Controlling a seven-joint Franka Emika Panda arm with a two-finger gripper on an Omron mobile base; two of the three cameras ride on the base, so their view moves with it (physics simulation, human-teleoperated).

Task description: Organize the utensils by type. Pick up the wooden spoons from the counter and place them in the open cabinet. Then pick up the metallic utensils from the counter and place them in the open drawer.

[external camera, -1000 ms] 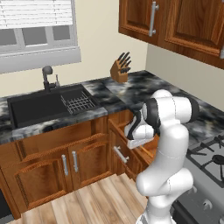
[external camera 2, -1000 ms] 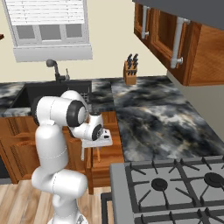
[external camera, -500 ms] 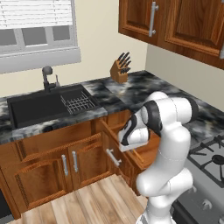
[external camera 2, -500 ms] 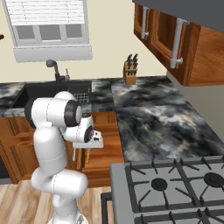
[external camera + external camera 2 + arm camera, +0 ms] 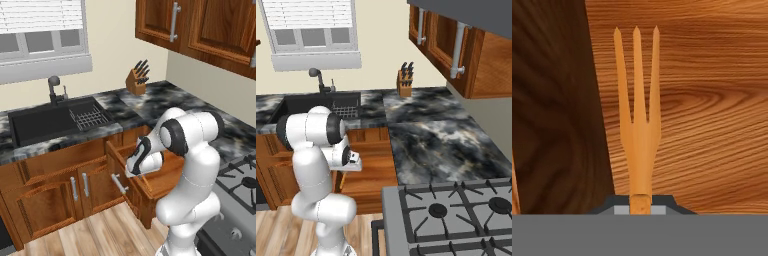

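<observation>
My gripper (image 5: 134,169) hangs low over the open drawer (image 5: 159,184) and is shut on a wooden fork (image 5: 637,125), the orange-brown one with three fork-like tines. In the hand view its handle is pinched in my gripper (image 5: 640,205), and the tines point out over the drawer's light wood lining (image 5: 712,125), close to a dark side wall (image 5: 557,125). From the left base view the utensil (image 5: 145,181) shows as a thin orange stick slanting down from the hand. The right base view has my gripper (image 5: 354,163) above the drawer floor (image 5: 372,170). The marble counter (image 5: 165,97) runs behind.
A black sink (image 5: 45,122) with a dish rack (image 5: 89,118) and a faucet (image 5: 53,86) lies to the left. A knife block (image 5: 137,80) stands at the counter's back. Wooden upper cabinets (image 5: 200,25) hang above, and a gas stove (image 5: 456,210) is at the right.
My hand has moved toward the drawer's front and slightly down, still gripping the fork-tined utensil. The drawer has slid further out of the counter front.
</observation>
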